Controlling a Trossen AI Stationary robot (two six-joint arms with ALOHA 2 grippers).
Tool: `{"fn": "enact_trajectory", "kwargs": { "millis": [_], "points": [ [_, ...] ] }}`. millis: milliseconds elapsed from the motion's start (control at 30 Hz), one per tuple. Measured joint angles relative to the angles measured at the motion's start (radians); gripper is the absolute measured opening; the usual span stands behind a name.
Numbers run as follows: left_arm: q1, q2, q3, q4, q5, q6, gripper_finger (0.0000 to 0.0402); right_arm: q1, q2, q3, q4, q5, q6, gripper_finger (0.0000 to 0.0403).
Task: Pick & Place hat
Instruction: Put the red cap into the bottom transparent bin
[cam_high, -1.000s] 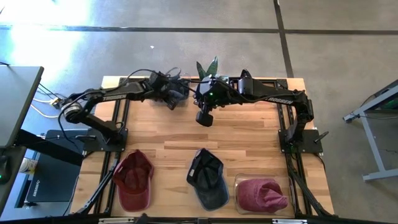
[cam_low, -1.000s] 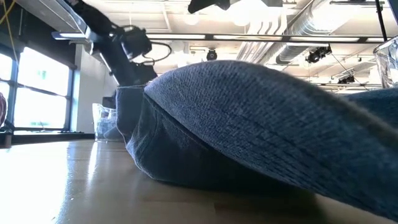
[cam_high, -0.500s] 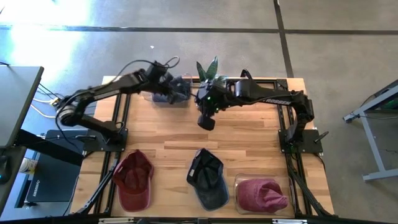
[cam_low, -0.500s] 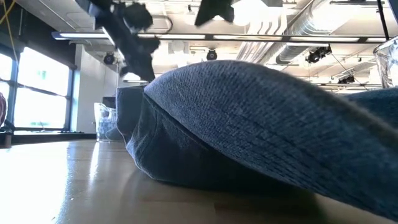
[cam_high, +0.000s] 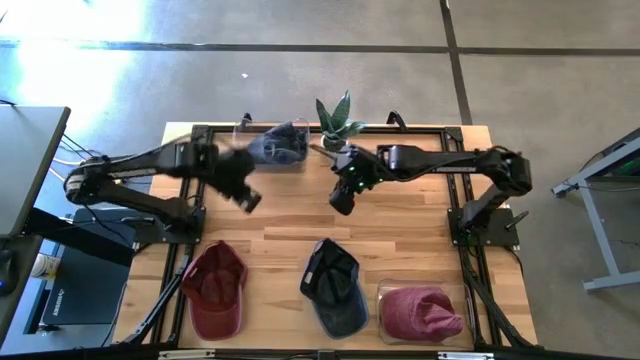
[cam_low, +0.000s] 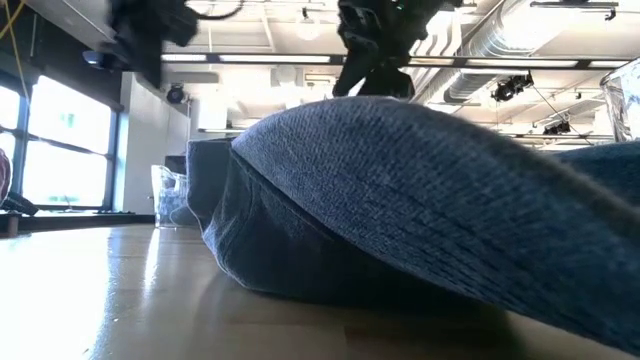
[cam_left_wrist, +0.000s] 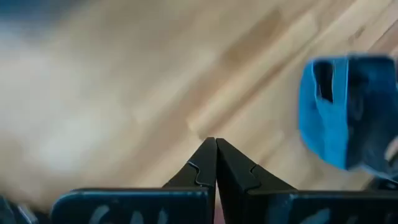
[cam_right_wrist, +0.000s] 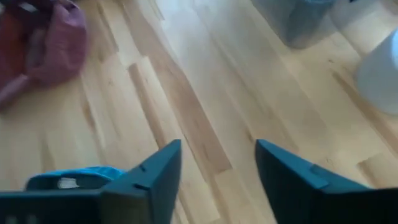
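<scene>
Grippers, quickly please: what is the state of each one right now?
Left gripper: jaws closed, holding nothing, above the wooden table.
Right gripper: jaws open, holding nothing, above the same table.

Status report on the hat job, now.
Left gripper shut, empty, above bare table. Right gripper open, empty, mid-table. Blue hat on front edge between two red hats. Nothing in the way.

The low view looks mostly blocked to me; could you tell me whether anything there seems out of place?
Yes: the blue cap lies right against that camera, filling most of its picture. From above, the same cap sits at the table's front edge.
</scene>
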Motion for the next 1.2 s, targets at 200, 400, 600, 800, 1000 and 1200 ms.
{"fn": "enact_trajectory", "kwargs": {
  "millis": [200, 400, 600, 800, 1000, 1200],
  "points": [
    [-0.409, -0.024, -0.102, 0.087, -0.007, -0.625, 0.0001, -0.049, -0.141, -0.178, 0.212, -0.099, -0.029, 0.0257],
    [-0.72, 0.077, -0.202, 0.431, 0.01, -1.168, 0.0061, -0.085, -0.239, -0.283, 0.301, -0.234, -0.09, 0.0263],
    [-0.857, 0.258, -0.211, 0.583, 0.143, -1.595, 0.019, -0.078, -0.309, -0.385, 0.349, -0.29, -0.167, 0.0264],
    [-0.879, 0.452, -0.177, 0.669, 0.177, -1.73, 0.0254, -0.078, -0.353, -0.463, 0.381, -0.362, -0.175, 0.0264],
    [-0.877, 0.645, -0.108, 0.602, 0.288, -1.682, 0.022, -0.076, -0.405, -0.491, 0.374, -0.394, -0.148, 0.0264],
    [-0.877, 0.718, 0.003, 0.386, 0.312, -1.565, 0.0126, -0.074, -0.463, -0.491, 0.374, -0.389, -0.154, 0.0264]
  ]
}}
